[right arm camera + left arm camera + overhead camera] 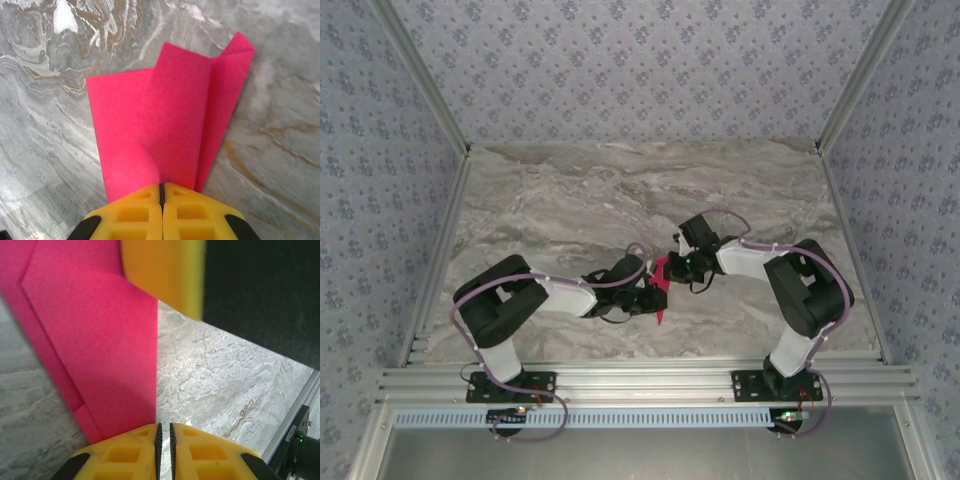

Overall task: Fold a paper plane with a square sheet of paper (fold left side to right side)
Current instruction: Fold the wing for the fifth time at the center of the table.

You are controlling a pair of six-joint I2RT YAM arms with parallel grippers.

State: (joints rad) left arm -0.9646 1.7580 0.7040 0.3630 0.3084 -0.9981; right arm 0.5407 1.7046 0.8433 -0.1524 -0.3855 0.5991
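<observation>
Currently, 1 part-folded square sheet of paper [170, 125] at mid counter [620, 190], pinched from either side by left gripper [164, 426] and right gripper [162, 186]; step: mid-fold; next likely needs left flap carried rightward, edges aligned, crease pressed.

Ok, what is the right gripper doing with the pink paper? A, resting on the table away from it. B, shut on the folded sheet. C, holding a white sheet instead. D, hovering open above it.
B: in the right wrist view the right gripper is closed with no gap, and the folded magenta-pink sheet of paper fans out from between its tips.
</observation>
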